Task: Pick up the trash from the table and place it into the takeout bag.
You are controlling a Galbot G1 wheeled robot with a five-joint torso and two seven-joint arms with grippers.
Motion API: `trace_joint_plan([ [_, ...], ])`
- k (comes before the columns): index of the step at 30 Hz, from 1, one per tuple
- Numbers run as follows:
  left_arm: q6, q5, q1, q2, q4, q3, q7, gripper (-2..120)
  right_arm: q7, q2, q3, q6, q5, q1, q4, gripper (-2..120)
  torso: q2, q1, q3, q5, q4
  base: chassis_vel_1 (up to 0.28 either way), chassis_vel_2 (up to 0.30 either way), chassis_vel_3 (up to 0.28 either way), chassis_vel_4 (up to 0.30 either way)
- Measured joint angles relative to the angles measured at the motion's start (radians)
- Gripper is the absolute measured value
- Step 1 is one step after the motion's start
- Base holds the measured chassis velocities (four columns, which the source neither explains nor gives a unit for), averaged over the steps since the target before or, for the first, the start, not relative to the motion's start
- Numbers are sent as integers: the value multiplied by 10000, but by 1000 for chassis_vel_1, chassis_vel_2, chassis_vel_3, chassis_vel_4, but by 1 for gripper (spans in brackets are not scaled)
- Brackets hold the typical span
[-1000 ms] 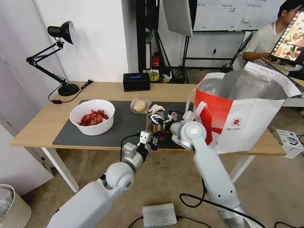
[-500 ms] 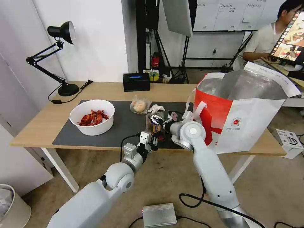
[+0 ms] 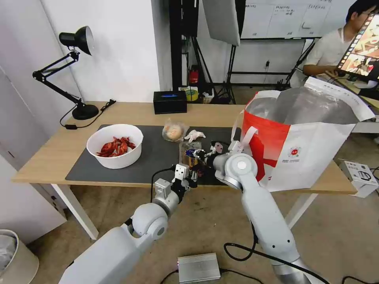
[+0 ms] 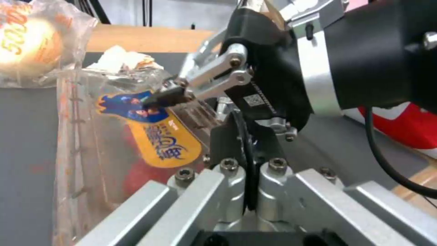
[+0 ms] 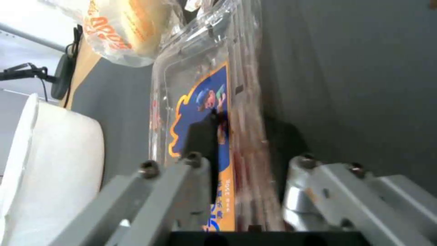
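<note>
In the head view, the right gripper (image 3: 196, 154) reaches leftward over the clear hinged plastic tray (image 3: 188, 153), which sits on the dark grey mat (image 3: 154, 157) near the table's (image 3: 51, 152) front edge. The left gripper (image 3: 191, 176) hovers at that front edge, just near of the tray.

The right wrist view adds what the head view cannot: the tray's lid carries a blue-and-yellow label (image 5: 214, 116), one dark finger (image 5: 200, 136) lies on top of that label, and the other finger sits at the tray's outer side, so the jaws straddle the tray's edge with a modest gap; whether they press it tight I cannot tell. The left wrist view shows the same grip from the side, the right gripper's fingertip (image 4: 166, 97) touching the label, and the left gripper's own fingers (image 4: 237, 130) closed together on nothing.

On the mat, the white round bowl of red crayfish shells (image 3: 115, 145) stands at the left, well apart from the tray. The clear bagged bun (image 3: 174, 131) and crumpled white tissue (image 3: 194, 135) lie just beyond the tray. The takeout bag (image 3: 304, 138) stands open on the table's right end, foil lining showing. A black rectangular box (image 3: 170, 101) sits at the far edge, and a black desk lamp (image 3: 71, 71) at the far left corner. The floor below is bare concrete with a silver box (image 3: 198, 268) and cables.
</note>
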Motion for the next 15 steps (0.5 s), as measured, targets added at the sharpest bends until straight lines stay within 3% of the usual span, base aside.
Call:
trace_joint_plan([
  [3, -5, 0, 11, 0, -6, -6, 0, 0, 0, -5, 4, 1, 6, -12, 20, 15, 0, 0, 0, 1, 0, 0, 0, 0, 0],
  [5, -7, -3, 24, 7, -49, -15, -4, 0, 4, -36, 13, 4, 25, -31, 67, 3, 0, 0, 0, 0, 1, 0, 0, 0, 0],
  [15, 1, -19, 135, 57, -243, -198, -107, 0, 82, -37, 83, 7, 26, -174, 132, 0, 0, 0, -1, -2, 0, 0, 0, 0, 0],
])
